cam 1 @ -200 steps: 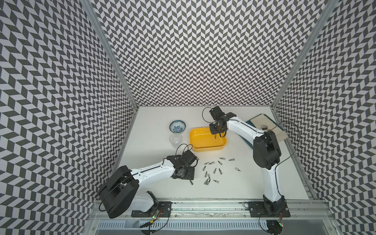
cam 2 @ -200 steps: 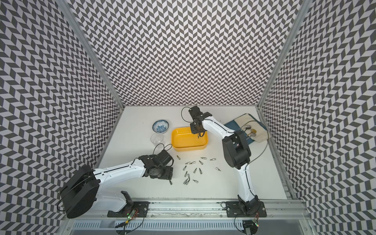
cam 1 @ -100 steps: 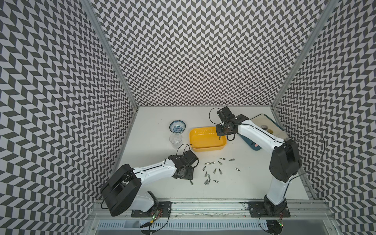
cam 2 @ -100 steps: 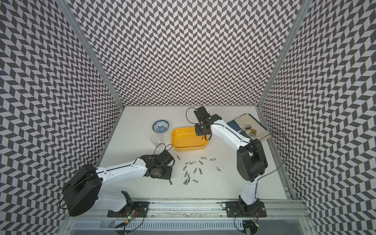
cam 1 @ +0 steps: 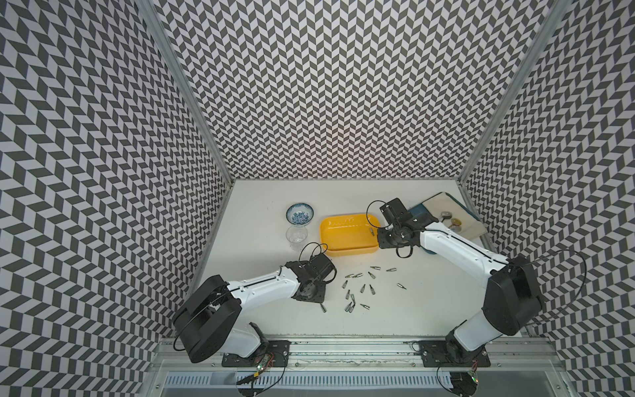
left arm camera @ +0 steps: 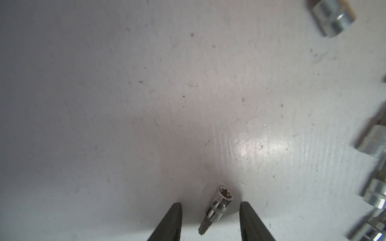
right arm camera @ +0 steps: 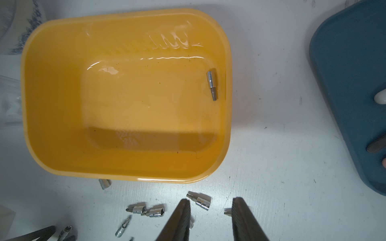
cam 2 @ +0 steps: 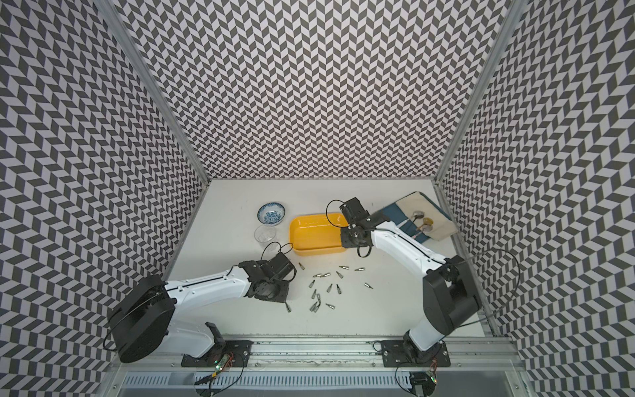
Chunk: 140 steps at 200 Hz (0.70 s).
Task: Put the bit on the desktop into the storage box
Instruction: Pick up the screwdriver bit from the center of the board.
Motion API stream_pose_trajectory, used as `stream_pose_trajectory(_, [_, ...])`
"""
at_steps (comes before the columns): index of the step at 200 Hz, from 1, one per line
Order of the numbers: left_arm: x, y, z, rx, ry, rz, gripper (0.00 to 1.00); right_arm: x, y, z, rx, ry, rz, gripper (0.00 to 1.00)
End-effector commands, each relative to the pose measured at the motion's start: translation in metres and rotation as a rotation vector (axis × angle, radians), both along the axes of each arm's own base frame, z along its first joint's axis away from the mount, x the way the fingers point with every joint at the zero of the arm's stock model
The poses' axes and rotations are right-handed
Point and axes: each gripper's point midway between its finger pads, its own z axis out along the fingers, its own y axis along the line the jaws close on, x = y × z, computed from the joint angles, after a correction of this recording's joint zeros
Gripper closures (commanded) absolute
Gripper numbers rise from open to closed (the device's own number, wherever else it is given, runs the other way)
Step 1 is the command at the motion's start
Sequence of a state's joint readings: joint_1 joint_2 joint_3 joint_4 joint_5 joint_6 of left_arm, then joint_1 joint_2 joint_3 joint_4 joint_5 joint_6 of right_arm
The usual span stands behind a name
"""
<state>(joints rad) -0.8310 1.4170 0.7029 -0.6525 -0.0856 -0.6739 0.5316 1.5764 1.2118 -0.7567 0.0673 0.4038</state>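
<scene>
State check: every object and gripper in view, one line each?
Yellow plastic storage box: upright, holds one silver bit.
Left gripper: open, straddling a second silver bit that lies on the white table, not touching it.
Right gripper: open, nothing between the jaws.
Loose silver bits: scattered flat on the table.
Blue-patterned bowl: upright, looks empty.
Clear glass cup: upright, looks empty.
</scene>
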Motion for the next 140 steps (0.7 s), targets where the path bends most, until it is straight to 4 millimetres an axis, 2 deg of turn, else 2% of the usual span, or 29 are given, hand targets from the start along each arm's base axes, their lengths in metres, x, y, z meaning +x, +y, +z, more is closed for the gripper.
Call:
stream_pose_trajectory(1, [0.004,-0.004,0.000,0.016,-0.006,-0.021,0.55,0.001,0.002,0.015,0.072,-0.053,-0.026,0.62])
stream_pose_trajectory(68, [0.004,-0.005,-0.005,0.025,0.009,-0.029,0.65,-0.015,-0.007,0.000,0.087,-0.014,-0.036,0.62])
stream_pose_trajectory(140, [0.003,-0.005,-0.009,0.026,0.016,-0.037,0.78,-0.035,-0.017,-0.013,0.080,0.017,-0.042,0.57])
